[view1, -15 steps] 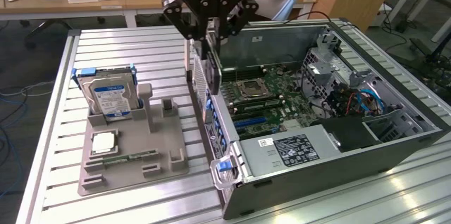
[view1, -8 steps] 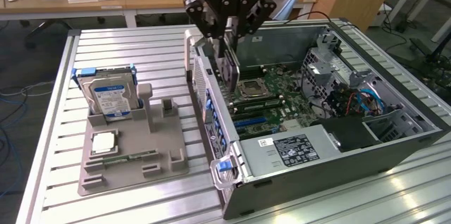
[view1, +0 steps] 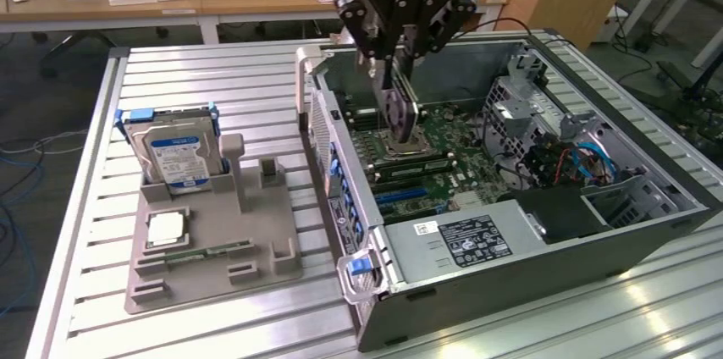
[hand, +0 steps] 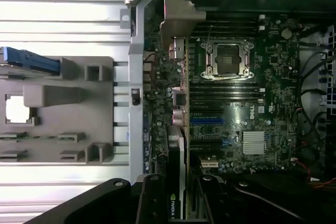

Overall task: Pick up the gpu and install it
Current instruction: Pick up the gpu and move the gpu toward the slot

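Gpu (view1: 398, 113): thin, stiff card, likely light but fragile, with exposed components. Best held by its upper edge, clear of the contact edge. It hangs on edge directly beneath the gripper (view1: 395, 58), pinched between fingers set at a part-way span. Silver bracket (hand: 177, 17) at one end. The card hovers over the motherboard (view1: 452, 135) inside the open computer case (view1: 531, 278); judged not yet seated.

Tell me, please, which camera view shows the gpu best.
The exterior view: the gpu hangs upright from the gripper over the motherboard. The wrist view shows it edge-on with its silver bracket.
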`<state>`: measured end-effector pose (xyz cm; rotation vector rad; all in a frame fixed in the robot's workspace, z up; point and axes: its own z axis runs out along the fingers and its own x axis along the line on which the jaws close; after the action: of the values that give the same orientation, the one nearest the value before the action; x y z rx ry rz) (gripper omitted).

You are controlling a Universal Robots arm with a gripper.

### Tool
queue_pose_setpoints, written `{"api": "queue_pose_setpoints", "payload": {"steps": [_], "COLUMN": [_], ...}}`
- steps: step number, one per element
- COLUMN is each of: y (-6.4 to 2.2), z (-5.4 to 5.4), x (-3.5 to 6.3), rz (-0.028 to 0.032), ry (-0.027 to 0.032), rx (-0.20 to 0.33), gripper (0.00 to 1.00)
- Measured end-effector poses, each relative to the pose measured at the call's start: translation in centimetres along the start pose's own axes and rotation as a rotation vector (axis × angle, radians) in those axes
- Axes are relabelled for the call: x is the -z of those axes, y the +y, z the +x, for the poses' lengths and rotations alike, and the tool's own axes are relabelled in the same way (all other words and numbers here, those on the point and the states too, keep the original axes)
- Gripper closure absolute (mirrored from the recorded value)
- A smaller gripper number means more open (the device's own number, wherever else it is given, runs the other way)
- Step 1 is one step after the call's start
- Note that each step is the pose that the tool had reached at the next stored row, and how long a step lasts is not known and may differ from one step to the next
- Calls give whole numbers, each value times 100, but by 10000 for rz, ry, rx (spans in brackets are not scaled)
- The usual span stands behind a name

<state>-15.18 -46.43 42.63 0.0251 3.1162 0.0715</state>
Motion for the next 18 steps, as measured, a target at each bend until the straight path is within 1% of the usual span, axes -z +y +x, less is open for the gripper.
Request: {"api": "queue_pose_setpoints", "payload": {"steps": [18], "y": [21], "z": [-818], "x": [-33], "rz": [-2], "ry": [1], "rx": [1], "gripper": [73]}}
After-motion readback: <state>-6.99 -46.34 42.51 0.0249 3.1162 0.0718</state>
